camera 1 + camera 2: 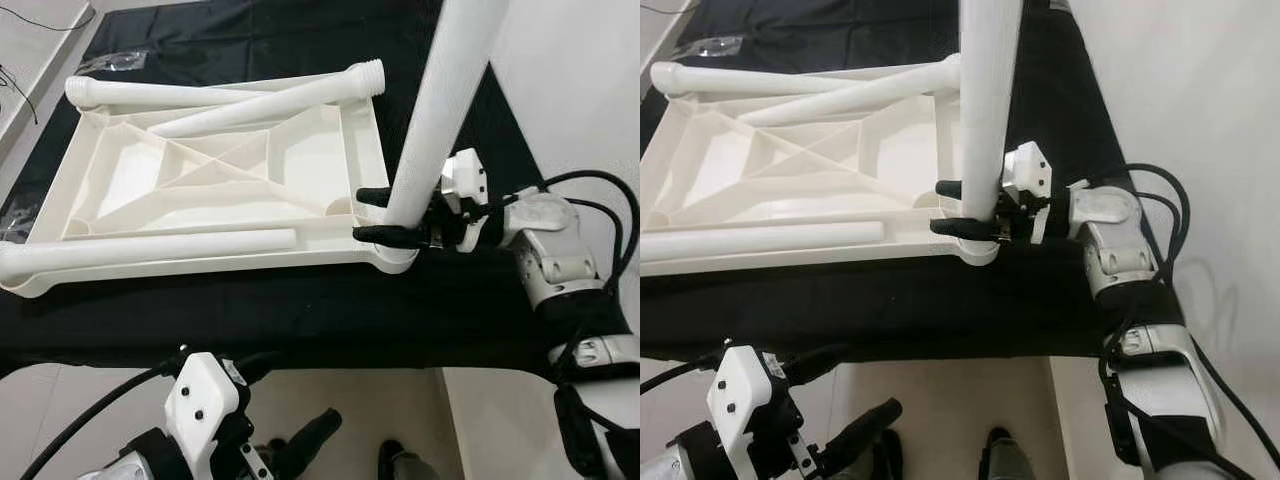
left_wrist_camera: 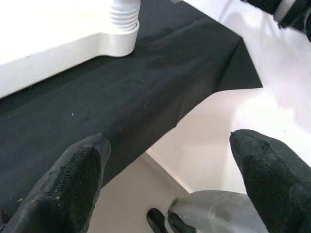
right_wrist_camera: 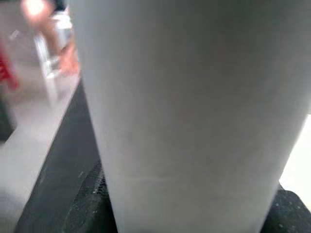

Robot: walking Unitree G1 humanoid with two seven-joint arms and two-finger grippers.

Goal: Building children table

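— Two black fingers of the right gripper (image 1: 372, 215) are clamped on either side of the upright white leg (image 1: 440, 110), low on it, just above the tabletop's near right corner. Right?

— Yes. One finger sits behind the leg and one in front, both pressed against it. In the right wrist view the leg (image 3: 189, 111) stands directly before the camera.

— Where does the leg's foot sit?

— In the corner socket of the upturned white tabletop (image 1: 110, 180), which lies on the black cloth (image 1: 300, 310).

— Other legs?

— Three lie loose on the tabletop: one along its near edge (image 1: 150, 250), one along the far edge (image 1: 150, 92), one diagonal (image 1: 270, 105).

— And the left gripper (image 2: 170, 179)?

— Spread wide, holding nothing, low over the cloth's near edge, well apart from the tabletop.
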